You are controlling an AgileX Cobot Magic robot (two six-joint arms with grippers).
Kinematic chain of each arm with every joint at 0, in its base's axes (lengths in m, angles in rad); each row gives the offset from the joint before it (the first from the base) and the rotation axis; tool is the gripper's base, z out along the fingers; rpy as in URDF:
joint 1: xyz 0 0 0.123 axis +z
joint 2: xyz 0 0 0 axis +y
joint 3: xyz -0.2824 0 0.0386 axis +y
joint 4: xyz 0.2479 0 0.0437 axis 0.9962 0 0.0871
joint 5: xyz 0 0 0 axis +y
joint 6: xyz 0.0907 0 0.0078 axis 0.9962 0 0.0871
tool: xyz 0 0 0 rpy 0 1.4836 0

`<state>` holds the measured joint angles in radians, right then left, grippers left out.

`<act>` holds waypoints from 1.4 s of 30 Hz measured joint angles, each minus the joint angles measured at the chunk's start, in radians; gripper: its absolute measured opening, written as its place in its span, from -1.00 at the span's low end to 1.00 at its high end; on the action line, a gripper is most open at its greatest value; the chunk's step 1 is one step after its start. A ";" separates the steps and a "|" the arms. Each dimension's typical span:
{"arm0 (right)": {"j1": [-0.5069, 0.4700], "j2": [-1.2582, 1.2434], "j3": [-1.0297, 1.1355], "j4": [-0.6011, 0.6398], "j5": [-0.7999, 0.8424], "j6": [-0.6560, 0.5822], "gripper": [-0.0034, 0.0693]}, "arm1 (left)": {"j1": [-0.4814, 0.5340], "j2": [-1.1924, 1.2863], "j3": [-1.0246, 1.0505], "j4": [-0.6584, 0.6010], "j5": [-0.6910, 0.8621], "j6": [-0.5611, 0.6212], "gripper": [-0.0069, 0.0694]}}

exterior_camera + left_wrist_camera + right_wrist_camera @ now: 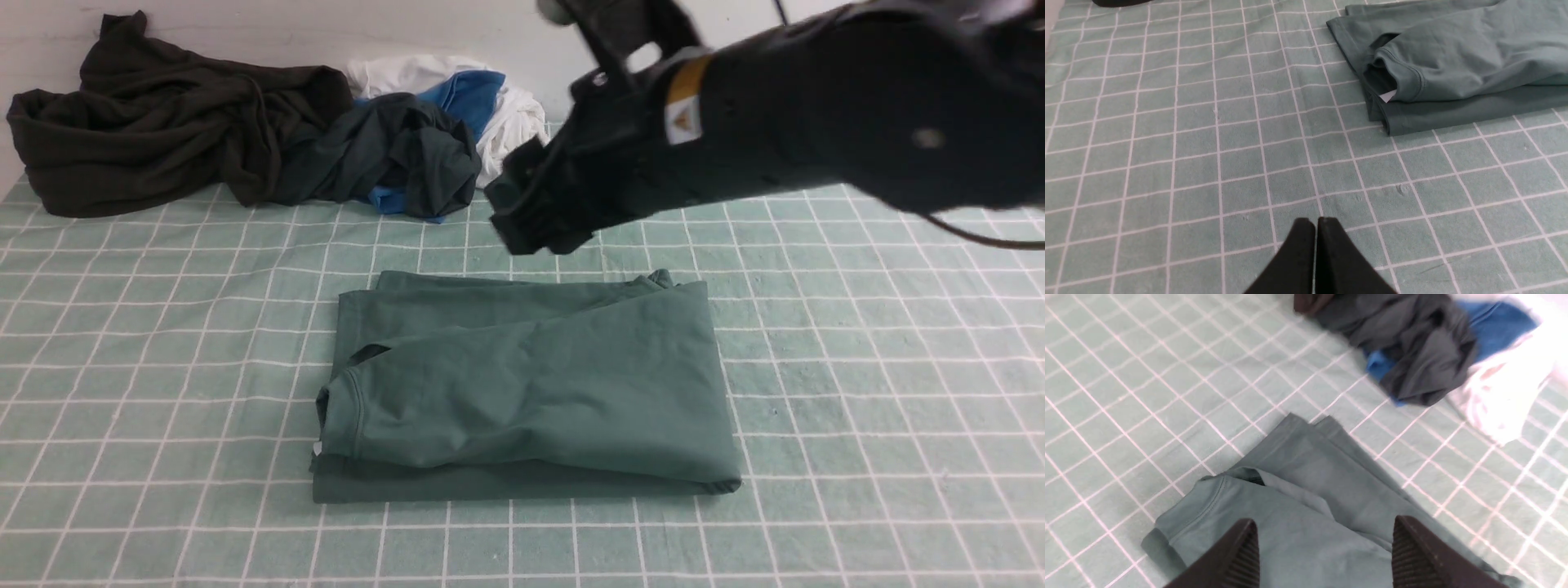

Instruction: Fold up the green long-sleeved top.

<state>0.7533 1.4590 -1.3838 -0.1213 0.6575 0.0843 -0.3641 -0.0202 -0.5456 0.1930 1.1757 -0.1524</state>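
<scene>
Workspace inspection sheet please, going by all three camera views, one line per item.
Surface: checked cloth, pale green with white lines, lying flat.
Job's things: green top folded into a rough rectangle at the centre, neck opening toward the robot's left.
Clutter: black-brown garment, dark green garment, blue garment and white garment, heaped along the far edge.
Grippers: left gripper shut, empty, over bare cloth; right gripper open, empty, above the top.
Cables: thin black cable trailing at the robot's right.
Surroundings: pale wall behind the heap.
</scene>
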 joint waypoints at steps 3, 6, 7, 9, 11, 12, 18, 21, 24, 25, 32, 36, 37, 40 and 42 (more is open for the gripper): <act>0.000 -0.139 0.115 -0.026 -0.020 0.030 0.20 | 0.000 0.000 0.008 0.000 0.001 0.000 -0.83; 0.000 -0.295 0.244 -0.046 -0.041 0.065 0.17 | 0.000 0.000 0.010 0.000 0.001 0.000 -0.83; 0.000 -0.379 0.314 -0.061 -0.049 0.085 0.15 | 0.000 0.000 0.010 0.000 0.001 0.000 -0.83; 0.000 -0.493 0.389 -0.079 -0.053 0.103 0.09 | 0.000 0.000 0.012 0.000 0.001 0.000 -0.83; 0.000 -0.555 0.421 -0.089 -0.053 0.117 0.03 | 0.000 0.000 0.013 0.000 0.001 0.000 -0.83; 0.000 -0.641 0.472 -0.093 -0.053 0.130 -0.10 | 0.000 0.000 0.014 0.001 0.001 0.000 -0.83; 0.000 -0.818 0.564 -0.097 -0.053 0.144 -0.56 | 0.000 0.000 0.014 0.001 0.001 0.000 -0.83; 0.000 -0.891 0.591 -0.100 -0.040 0.144 -0.85 | 0.000 0.000 0.015 0.001 0.001 0.000 -0.83; 0.000 -0.914 0.596 -0.100 -0.015 0.144 -0.92 | 0.000 0.000 0.015 0.001 0.001 0.000 -0.83; 0.000 -0.918 0.597 -0.100 -0.004 0.144 -0.94 | 0.000 0.000 0.015 0.001 0.001 0.000 -0.83; 0.000 -0.918 0.601 -0.131 0.022 0.144 -0.94 | 0.000 0.000 0.016 0.001 0.001 0.000 -0.83; 0.000 -0.918 0.602 -0.138 0.016 0.144 -0.94 | 0.000 0.000 0.016 0.001 0.001 0.000 -0.83; 0.000 -0.918 0.608 -0.138 0.002 0.144 -0.94 | 0.000 0.000 0.016 0.001 0.001 0.000 -0.83; -0.001 -0.921 0.642 -0.143 -0.069 0.144 -0.94 | 0.000 0.000 0.016 0.001 0.001 0.000 -0.83; -0.023 -0.949 0.714 -0.143 -0.157 0.144 -0.94 | 0.000 0.000 0.016 0.001 0.001 0.000 -0.83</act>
<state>0.7300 0.5096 -0.6702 -0.2640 0.5001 0.2280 -0.3641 -0.0202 -0.5294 0.1940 1.1767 -0.1524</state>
